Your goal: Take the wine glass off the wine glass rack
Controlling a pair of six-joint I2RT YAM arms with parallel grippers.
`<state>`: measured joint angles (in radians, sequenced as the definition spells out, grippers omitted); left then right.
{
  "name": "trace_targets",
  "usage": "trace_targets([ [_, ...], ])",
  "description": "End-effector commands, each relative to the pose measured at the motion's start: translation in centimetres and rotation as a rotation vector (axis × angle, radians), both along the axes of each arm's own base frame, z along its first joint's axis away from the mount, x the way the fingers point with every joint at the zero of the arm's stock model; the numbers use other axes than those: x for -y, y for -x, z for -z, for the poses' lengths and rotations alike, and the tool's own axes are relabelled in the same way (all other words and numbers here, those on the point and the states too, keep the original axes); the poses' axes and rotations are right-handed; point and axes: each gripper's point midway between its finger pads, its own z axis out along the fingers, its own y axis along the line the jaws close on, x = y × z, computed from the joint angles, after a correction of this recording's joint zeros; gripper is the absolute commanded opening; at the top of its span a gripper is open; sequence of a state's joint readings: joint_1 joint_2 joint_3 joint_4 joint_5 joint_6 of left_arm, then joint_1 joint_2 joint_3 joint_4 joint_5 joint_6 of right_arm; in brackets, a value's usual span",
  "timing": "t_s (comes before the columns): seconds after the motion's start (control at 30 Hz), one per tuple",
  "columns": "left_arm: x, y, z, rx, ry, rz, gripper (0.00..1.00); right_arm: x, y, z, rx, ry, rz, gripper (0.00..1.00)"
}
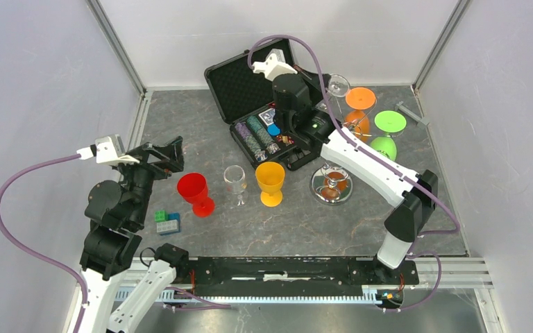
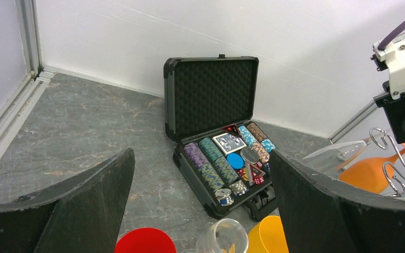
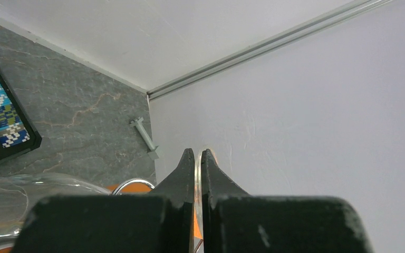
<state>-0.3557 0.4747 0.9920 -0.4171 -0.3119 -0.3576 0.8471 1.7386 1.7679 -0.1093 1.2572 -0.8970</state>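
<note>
Firmly, right hand pinches wine glass; cards illegible.

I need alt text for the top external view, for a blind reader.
The right arm reaches past an open chip case toward the chrome wine glass rack, hung with an orange glass and a green glass. The left gripper hangs open near a red cup.

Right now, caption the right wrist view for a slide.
Black right gripper shut on the clear wine glass by its foot, white wall behind.
</note>
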Motion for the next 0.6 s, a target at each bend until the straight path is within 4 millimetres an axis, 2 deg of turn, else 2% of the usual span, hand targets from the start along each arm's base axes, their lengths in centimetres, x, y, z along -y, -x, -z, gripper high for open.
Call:
trace_targets([
  [0.0, 0.3, -0.1, -0.6, 0.027, 0.011, 0.013, 1.0, 1.1, 0.1, -0.5, 0.025, -0.03, 0.036, 0.0],
  [0.3, 0.7, -0.2, -0.5, 0.024, 0.021, 0.029, 1.0, 1.6, 0.8, 0.1, -0.027, -0.066, -0.003, 0.0],
  [0.57, 1.2, -0.6, -0.3, 0.021, 0.036, 0.046, 1.0, 0.4, 2.3, 0.1, -0.066, -0.12, -0.101, 0.0],
])
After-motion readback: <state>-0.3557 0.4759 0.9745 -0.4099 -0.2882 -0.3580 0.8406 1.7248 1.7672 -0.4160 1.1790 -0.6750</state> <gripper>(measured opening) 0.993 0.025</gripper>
